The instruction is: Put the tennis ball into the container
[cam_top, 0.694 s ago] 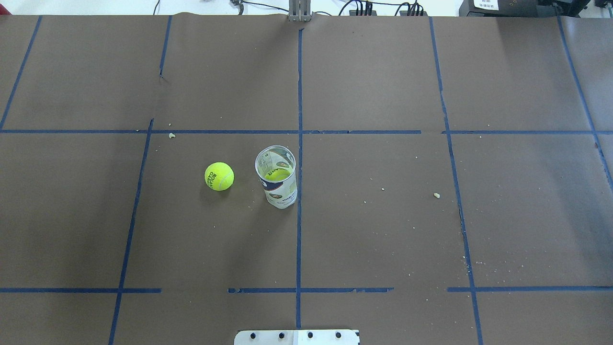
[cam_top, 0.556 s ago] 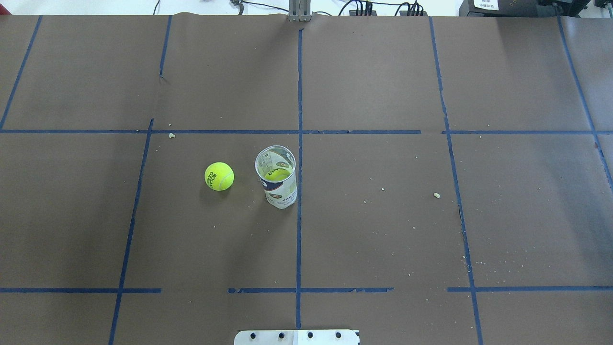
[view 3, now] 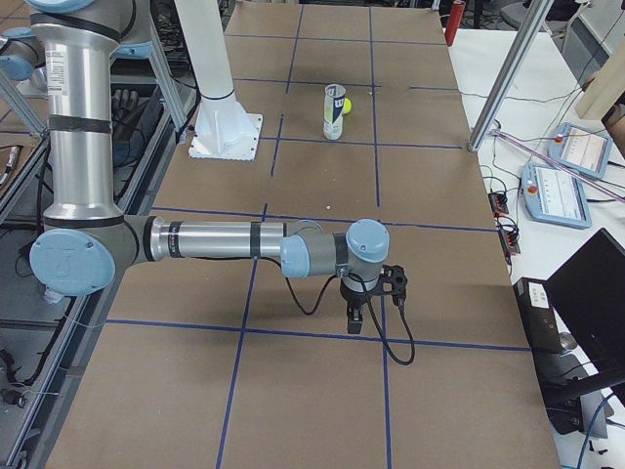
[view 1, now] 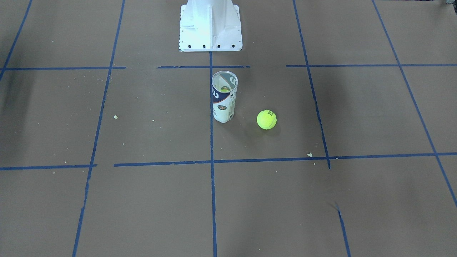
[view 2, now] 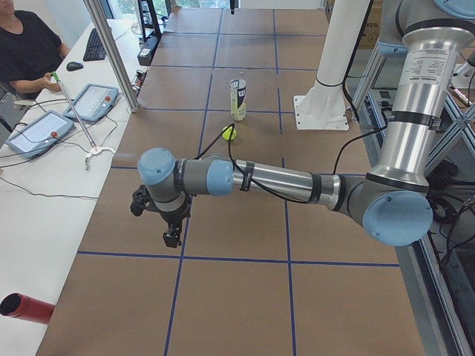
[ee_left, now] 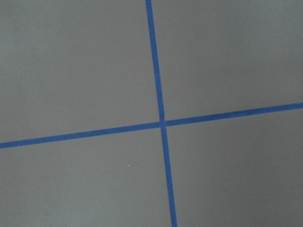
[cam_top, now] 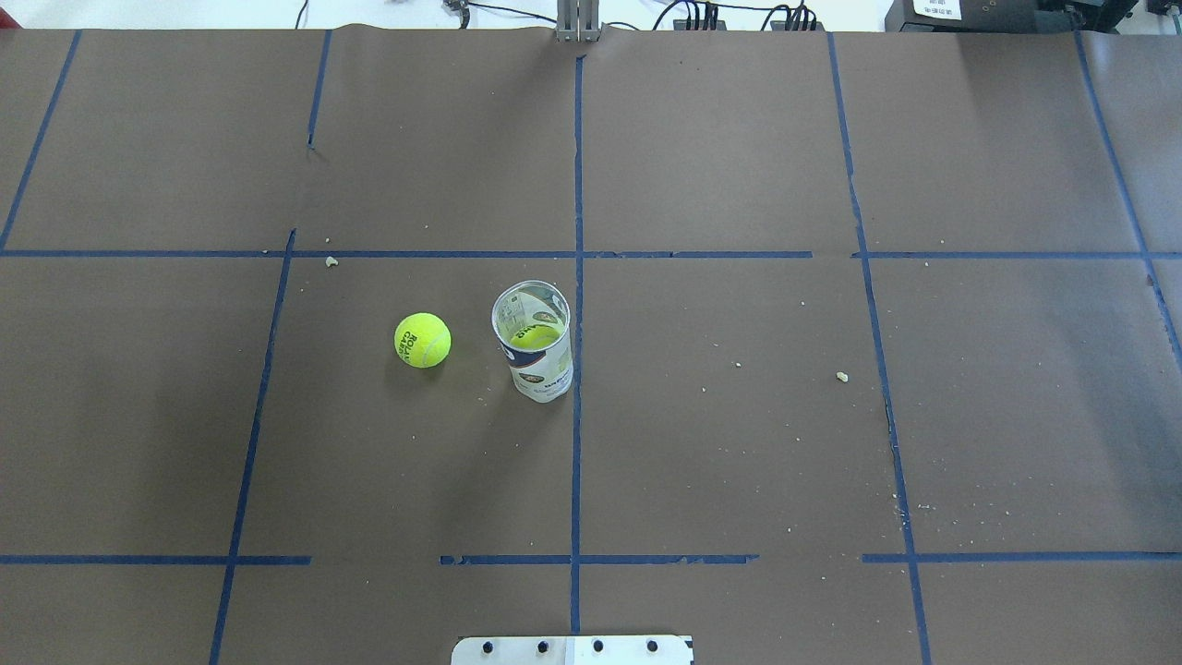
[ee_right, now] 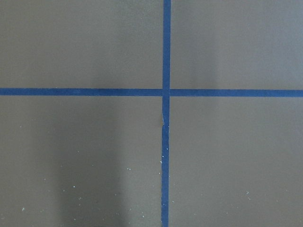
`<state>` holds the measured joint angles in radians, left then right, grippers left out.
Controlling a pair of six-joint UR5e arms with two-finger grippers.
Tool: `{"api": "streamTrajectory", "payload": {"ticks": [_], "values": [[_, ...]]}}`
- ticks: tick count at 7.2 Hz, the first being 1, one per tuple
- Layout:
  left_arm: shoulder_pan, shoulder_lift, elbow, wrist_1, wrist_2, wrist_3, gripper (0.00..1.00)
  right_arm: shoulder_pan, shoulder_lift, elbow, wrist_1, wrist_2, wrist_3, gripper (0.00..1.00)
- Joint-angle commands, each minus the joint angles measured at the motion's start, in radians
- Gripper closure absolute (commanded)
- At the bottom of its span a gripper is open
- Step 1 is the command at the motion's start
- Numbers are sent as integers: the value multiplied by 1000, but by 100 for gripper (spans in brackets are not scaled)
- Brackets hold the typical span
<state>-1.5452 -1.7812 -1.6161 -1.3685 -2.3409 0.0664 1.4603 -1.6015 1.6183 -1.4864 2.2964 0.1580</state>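
Observation:
The tennis ball (cam_top: 423, 340) lies on the brown table cover just left of the container (cam_top: 536, 346), a short gap between them. The container stands upright with its top open, and a second yellow-green ball (cam_top: 536, 334) rests inside it. Both also show in the front view: tennis ball (view 1: 266, 119), container (view 1: 224, 98). My left gripper (view 2: 172, 237) hangs far off toward the table's left end, my right gripper (view 3: 354, 322) far off toward the right end. Each shows only in a side view, so I cannot tell whether either is open or shut. The wrist views hold only tape lines.
The white robot base (view 1: 210, 28) stands on the near side of the container. Blue tape lines grid the cover, and small crumbs (cam_top: 841, 376) are scattered on it. An operator (view 2: 26, 52) sits at a side desk with tablets (view 2: 93, 100) beyond a metal pole (view 2: 111, 52).

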Motion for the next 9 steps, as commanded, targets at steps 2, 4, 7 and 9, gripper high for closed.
{"api": "streamTrajectory", "payload": {"ticks": [2,4,7,9], "values": [[204,-82,-311,95,-11,-415,0,0,0,0,0,0,0,0],[391,-151,-370,47,3,-700,0,0,0,0,0,0,0,0],[657,-199,-326,-93,225,-915,0,0,0,0,0,0,0,0],[744,-198,-144,-373,229,-1007,0,-2,0,0,0,0,0,0]]}}
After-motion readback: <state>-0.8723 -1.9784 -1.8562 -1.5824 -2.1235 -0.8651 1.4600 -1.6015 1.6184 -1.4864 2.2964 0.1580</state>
